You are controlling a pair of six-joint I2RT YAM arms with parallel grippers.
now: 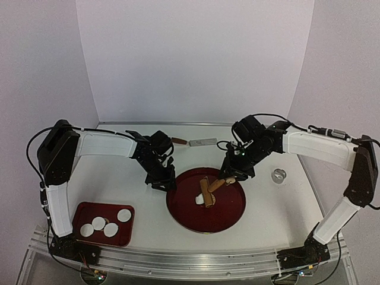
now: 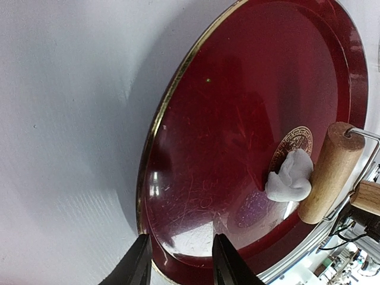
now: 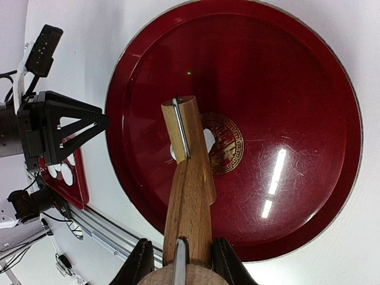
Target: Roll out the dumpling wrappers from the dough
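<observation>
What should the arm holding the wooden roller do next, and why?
Probably press the wooden roller down and roll it across the dough lump. The right claw grips its handle, the roller sits against the lump on the round red plate, and the lump looks thick and crumpled, not flat.

A smooth white desk [image 1: 119,178] filled the middle of the scene. At its far side stood a plain white back panel [image 1: 196,59], flanked by a left wall [image 1: 35,59] and a right wall [image 1: 350,59] of faint lilac tint. A silvery metal rail [image 1: 190,258] ran along the near edge. The light was soft and even, with weak shadows
</observation>
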